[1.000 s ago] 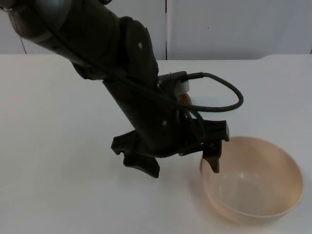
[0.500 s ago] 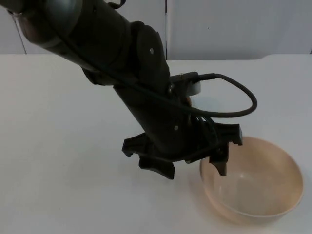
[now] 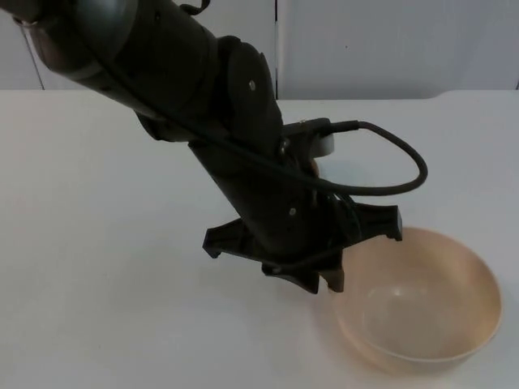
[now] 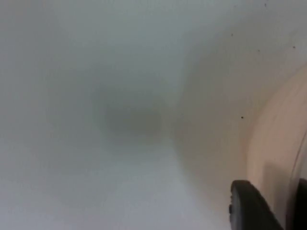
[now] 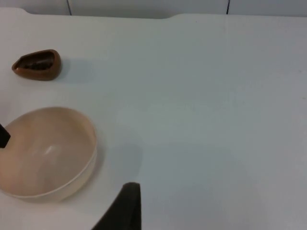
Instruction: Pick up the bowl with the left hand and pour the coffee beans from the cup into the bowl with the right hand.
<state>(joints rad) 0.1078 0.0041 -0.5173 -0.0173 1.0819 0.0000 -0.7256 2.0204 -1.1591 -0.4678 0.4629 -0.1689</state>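
Bowl (image 3: 422, 304) rim between left gripper (image 3: 324, 284) fingers

You have bright, even, diffuse light on the white table top (image 3: 97, 243). The black left arm (image 3: 235, 162) drops only a faint shadow. The left wrist view is fairly clear, the pale peach plastic bowl's rim distinct. No glare anywhere.
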